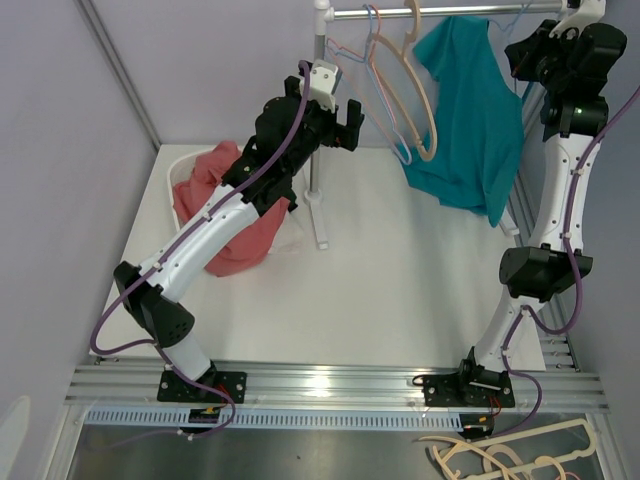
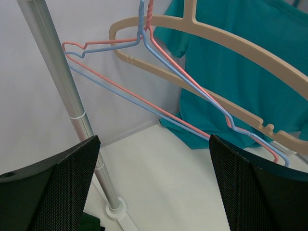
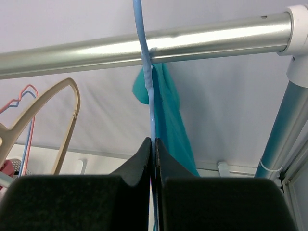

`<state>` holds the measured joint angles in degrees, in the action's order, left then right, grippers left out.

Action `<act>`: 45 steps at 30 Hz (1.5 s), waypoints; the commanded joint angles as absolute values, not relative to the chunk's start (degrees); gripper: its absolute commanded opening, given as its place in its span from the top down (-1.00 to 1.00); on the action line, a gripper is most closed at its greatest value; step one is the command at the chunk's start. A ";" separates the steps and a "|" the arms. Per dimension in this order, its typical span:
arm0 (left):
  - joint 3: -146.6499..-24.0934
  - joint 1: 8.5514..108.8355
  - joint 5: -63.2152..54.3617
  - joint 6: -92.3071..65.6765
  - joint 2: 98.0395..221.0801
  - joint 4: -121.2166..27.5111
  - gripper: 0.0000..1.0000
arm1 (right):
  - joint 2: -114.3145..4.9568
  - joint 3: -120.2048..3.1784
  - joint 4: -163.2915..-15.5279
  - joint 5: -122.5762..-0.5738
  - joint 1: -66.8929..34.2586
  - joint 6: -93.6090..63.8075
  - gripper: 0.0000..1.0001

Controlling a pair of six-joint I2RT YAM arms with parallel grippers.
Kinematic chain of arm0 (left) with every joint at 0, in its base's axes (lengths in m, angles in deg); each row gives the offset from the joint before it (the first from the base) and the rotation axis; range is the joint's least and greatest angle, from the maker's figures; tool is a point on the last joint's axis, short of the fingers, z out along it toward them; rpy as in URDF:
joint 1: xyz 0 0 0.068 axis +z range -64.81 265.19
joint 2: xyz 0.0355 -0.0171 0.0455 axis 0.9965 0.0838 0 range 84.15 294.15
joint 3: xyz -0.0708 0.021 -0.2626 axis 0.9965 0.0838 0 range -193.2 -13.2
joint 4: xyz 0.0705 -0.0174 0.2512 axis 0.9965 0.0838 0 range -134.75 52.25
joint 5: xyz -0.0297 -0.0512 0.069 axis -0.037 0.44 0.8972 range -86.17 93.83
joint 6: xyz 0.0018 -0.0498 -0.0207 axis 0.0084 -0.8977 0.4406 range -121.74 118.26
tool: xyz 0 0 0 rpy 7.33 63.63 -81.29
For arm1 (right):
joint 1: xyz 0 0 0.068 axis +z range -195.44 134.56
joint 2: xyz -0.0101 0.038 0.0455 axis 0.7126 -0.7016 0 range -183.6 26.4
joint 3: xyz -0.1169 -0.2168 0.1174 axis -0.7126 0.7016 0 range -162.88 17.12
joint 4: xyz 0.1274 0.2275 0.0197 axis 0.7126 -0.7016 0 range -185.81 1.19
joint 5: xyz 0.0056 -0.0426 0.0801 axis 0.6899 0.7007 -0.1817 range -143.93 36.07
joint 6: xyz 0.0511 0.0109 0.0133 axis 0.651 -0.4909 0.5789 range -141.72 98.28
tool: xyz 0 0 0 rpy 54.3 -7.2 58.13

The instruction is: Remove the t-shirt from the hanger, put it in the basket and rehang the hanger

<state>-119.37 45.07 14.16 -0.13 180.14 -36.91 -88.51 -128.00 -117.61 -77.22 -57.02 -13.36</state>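
The teal t-shirt [image 1: 465, 120] hangs from the rail [image 1: 440, 10] on a blue wire hanger. In the right wrist view my right gripper [image 3: 154, 142] is shut on the blue hanger wire [image 3: 148, 82] just below the rail [image 3: 144, 45], with the t-shirt [image 3: 168, 115] bunched behind it. In the top view this gripper [image 1: 525, 55] sits at the shirt's right shoulder. My left gripper [image 1: 345, 125] is open and empty, left of the shirt. In the left wrist view the left gripper [image 2: 154, 142] faces the t-shirt [image 2: 250, 86] from a distance.
An empty beige hanger [image 1: 415, 90] and pink and blue wire hangers [image 2: 192, 86] hang between my left gripper and the shirt. The rack pole [image 1: 318, 150] stands by the left arm. A white basket [image 1: 180, 165] holds red clothes [image 1: 225, 200]. Spare hangers [image 1: 510, 455] lie at the front right.
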 commanded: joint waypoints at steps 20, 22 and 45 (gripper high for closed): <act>-110.33 38.79 13.50 4.32 168.18 -41.59 -0.99 | -69.06 -114.12 -119.58 -64.22 -51.24 -17.76 1.00; -109.88 37.74 14.72 4.85 167.48 -41.76 -0.99 | -67.64 -113.57 -119.31 -63.52 -51.25 -17.76 1.00; -71.39 10.76 10.95 13.91 148.67 -69.17 -0.99 | -46.46 -95.55 -131.08 -23.35 -31.65 -3.97 1.00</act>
<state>-73.82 13.69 12.89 12.07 152.07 -59.27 -48.75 -94.97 -130.92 -31.15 -32.93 -7.61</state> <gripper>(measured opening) 0.994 0.036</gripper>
